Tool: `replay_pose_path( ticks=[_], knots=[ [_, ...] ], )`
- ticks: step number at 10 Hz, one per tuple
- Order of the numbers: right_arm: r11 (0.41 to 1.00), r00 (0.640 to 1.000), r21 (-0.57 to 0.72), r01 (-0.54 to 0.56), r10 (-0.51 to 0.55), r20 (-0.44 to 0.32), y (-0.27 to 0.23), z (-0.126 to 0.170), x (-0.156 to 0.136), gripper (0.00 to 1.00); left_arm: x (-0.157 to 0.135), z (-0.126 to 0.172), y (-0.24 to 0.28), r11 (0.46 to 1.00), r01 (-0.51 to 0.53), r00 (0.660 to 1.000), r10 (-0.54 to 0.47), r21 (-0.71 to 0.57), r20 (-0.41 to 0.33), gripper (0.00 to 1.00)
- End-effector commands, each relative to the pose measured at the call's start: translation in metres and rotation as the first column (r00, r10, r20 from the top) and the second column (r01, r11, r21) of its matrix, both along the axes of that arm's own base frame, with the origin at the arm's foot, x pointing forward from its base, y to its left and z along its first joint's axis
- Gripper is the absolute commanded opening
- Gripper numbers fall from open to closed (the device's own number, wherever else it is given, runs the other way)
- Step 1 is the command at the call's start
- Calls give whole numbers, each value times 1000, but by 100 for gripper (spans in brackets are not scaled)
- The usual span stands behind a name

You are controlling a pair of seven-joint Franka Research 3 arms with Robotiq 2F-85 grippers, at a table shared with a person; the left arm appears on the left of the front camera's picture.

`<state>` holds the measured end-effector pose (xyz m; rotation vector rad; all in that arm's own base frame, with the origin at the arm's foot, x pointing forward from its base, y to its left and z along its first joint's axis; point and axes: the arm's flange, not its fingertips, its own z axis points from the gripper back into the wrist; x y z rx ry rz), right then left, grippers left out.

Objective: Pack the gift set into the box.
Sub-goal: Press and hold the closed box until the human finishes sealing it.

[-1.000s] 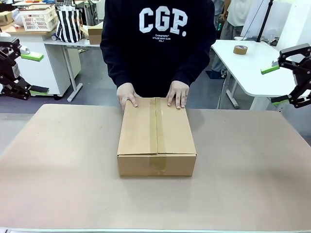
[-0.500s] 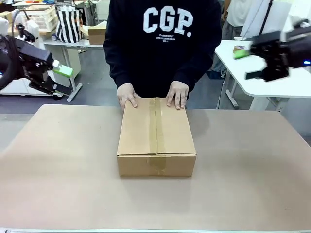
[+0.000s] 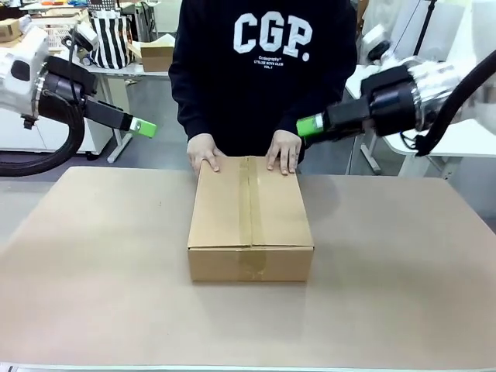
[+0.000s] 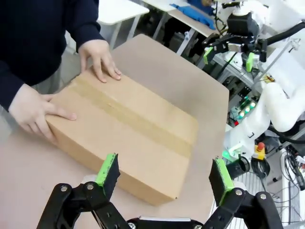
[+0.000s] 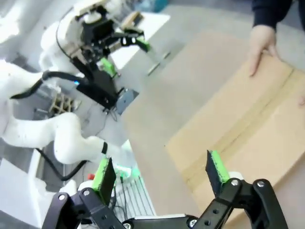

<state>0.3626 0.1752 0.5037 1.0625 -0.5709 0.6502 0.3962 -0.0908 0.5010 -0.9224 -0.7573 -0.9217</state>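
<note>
The left pincer (image 3: 143, 128) hangs in the air with its fingers spread wide and nothing between them; the right pincer (image 3: 310, 125) is spread the same way and just as empty. The box (image 3: 249, 209) sits on the counter (image 3: 93, 271), below and between the two pincers, to the right of the left one and to the left of the right one. It is touched by neither. It is closed, with a tape (image 3: 248, 203) strip running along its top seam. From the left wrist, the box lies ahead of and beneath the green pads (image 4: 108, 168), one corner nearest to them. From the right wrist, it lies ahead and off to the right of the fingers. At the box's far edge, beyond both pincers, a person's hands (image 3: 203, 153) rest flat on the lid. In the front view, the right pincer's green tip appears just beside one of those hands, without touching it.
</note>
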Motion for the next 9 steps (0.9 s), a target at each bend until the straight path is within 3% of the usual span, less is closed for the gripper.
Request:
replay_pose_path(
  ticks=[1,2,3,4,5,6,7,8,9],
  knots=[
    [984,986,71,162,-165,35,-15,27,2,100,-4,1,5,1000,6,999,-5,27,-35,100],
    [1000,1000,0,0,0,0,0,0,0,100,-4,1,5,1000,6,999,-5,27,-35,100],
    [990,970,-130,-63,92,225,13,1,0,100,0,-1,1,1000,0,1000,0,9,-7,100],
    [956,902,-268,-119,217,372,32,-11,5,100,11,-14,-8,989,148,988,-147,-21,50,100],
    [929,835,-335,-159,307,457,40,-29,13,100,23,-27,-14,962,258,962,-248,-90,112,100],
    [892,782,-439,-109,349,516,44,-46,19,100,27,-37,-18,932,326,943,-309,-157,125,100],
    [872,738,-473,-123,399,544,49,-58,21,100,27,-48,-23,931,338,933,-311,-140,181,100],
    [876,743,-460,-147,405,533,51,-68,27,100,25,-62,-28,926,360,911,-323,-112,257,100],
    [900,786,-413,-140,355,506,50,-72,33,100,26,-84,-49,954,295,897,-297,57,328,100]
  ],
)
